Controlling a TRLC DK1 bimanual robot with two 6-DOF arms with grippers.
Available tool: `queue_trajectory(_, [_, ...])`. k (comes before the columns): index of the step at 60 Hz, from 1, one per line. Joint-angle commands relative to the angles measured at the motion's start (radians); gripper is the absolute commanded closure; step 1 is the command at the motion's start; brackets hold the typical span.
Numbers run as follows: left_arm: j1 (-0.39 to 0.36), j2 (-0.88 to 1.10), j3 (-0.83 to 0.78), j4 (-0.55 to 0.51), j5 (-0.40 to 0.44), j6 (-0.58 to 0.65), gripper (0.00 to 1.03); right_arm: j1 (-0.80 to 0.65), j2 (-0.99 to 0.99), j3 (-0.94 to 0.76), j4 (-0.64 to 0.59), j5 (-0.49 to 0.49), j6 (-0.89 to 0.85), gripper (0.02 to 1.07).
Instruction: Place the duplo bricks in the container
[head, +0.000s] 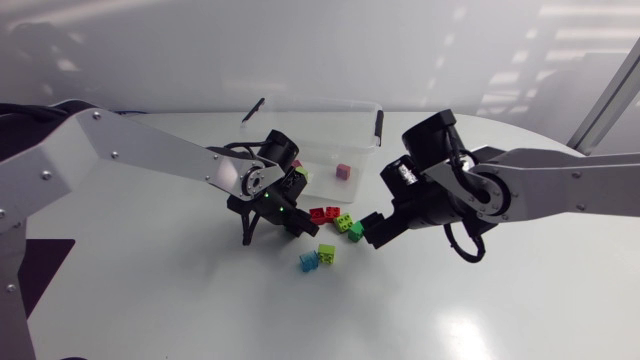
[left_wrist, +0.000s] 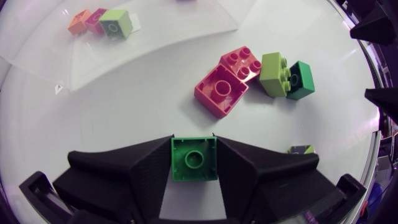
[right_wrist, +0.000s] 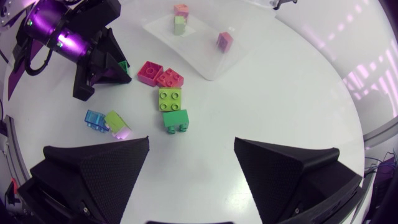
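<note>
The surface (head: 450, 300) carries a clear container (head: 330, 140) with a pink brick (head: 342, 172) inside. Just in front of the container, the left end effector (head: 283, 215) clamps 1 green brick (left_wrist: 194, 159). The right end effector (right_wrist: 191, 140), farther from the container, gapes wide and empty. 2 red bricks (right_wrist: 149, 71) lie loose near the container.

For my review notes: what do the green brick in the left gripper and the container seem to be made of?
Green brick in the left gripper: apparently hard moulded plastic, smooth and slightly glossy; its hollow underside with a round tube shows. Container: likely thin clear plastic, as its walls and floor are see-through.
</note>
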Motion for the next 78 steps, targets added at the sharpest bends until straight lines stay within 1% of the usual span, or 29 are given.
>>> queue_trajectory(1, [-0.02,0.009,-0.006,-0.033,0.0,-0.016,0.82,0.01,0.069,-0.035,0.048,-0.013,-0.026,0.08])
queue_trajectory(9, [-0.031,-0.077,-0.063,-0.047,0.0,-0.002,0.83,0.01,0.164,-0.021,0.101,-0.039,-0.044,0.08])
queue_trajectory(18, [-0.023,-0.249,-0.118,-0.082,0.0,0.011,0.83,0.015,0.253,0.019,0.137,-0.043,-0.067,0.08])
queue_trajectory(22, [-0.003,-0.333,-0.124,-0.107,0.0,0.025,0.83,0.015,0.285,0.036,0.15,-0.045,-0.075,0.08])
queue_trajectory(30, [0.038,-0.488,-0.112,-0.111,0.001,0.059,0.83,0.019,0.319,0.068,0.161,-0.047,-0.081,0.1])
queue_trajectory(38, [0.096,-0.511,-0.033,-0.082,0.009,0.067,0.82,0.019,0.365,0.109,0.163,-0.047,-0.084,0.14])
queue_trajectory(41, [0.113,-0.496,-0.007,-0.055,0.011,0.065,0.82,0.019,0.374,0.116,0.163,-0.048,-0.089,0.21])
queue_trajectory(45, [0.127,-0.458,0.029,-0.013,0.017,0.057,0.82,0.024,0.379,0.119,0.163,-0.048,-0.089,0.37])
queue_trajectory(46, [0.129,-0.45,0.036,-0.007,0.017,0.057,0.82,0.024,0.378,0.117,0.163,-0.05,-0.089,0.42])
queue_trajectory(47, [0.13,-0.431,0.049,0.004,0.017,0.054,0.82,0.025,0.378,0.116,0.163,-0.051,-0.089,0.51])
queue_trajectory(50, [0.132,-0.396,0.071,0.036,0.017,0.054,0.82,0.025,0.374,0.111,0.163,-0.053,-0.087,0.66])
queue_trajectory(51, [0.133,-0.384,0.075,0.045,0.017,0.054,0.82,0.025,0.373,0.109,0.163,-0.053,-0.087,0.69])
queue_trajectory(53, [0.133,-0.349,0.095,0.073,0.017,0.054,0.82,0.025,0.364,0.102,0.163,-0.056,-0.086,0.81])
queue_trajectory(54, [0.135,-0.335,0.103,0.079,0.017,0.053,0.82,0.025,0.359,0.099,0.163,-0.056,-0.086,0.85])
queue_trajectory(60, [0.148,-0.237,0.186,0.093,0.017,0.034,0.81,0.027,0.315,0.065,0.163,-0.057,-0.084,0.87])
queue_trajectory(65, [0.158,-0.148,0.266,0.097,0.012,0.027,0.8,0.027,0.238,0.027,0.147,-0.054,-0.082,0.89])
queue_trajectory(66, [0.159,-0.134,0.279,0.1,0.009,0.027,0.77,0.027,0.221,0.02,0.143,-0.054,-0.081,0.89])
queue_trajectory(68, [0.161,-0.112,0.301,0.105,0.003,0.022,0.66,0.027,0.192,0.011,0.127,-0.053,-0.081,0.89])
queue_trajectory(69, [0.162,-0.1,0.313,0.105,0.003,0.021,0.57,0.027,0.178,0.008,0.118,-0.053,-0.081,0.89])
queue_trajectory(70, [0.164,-0.085,0.329,0.103,0.0,0.019,0.44,0.025,0.157,0.004,0.106,-0.05,-0.081,0.89])
queue_trajectory(72, [0.164,-0.073,0.341,0.107,-0.006,0.019,0.32,0.027,0.124,-0.003,0.091,-0.05,-0.079,0.89])
queue_trajectory(74, [0.165,-0.059,0.353,0.111,-0.012,0.021,0.24,0.025,0.086,-0.007,0.069,-0.047,-0.079,0.89])
queue_trajectory(78, [0.171,-0.04,0.372,0.111,-0.012,0.024,0.15,0.025,0.016,-0.003,0.02,-0.036,-0.078,0.89])
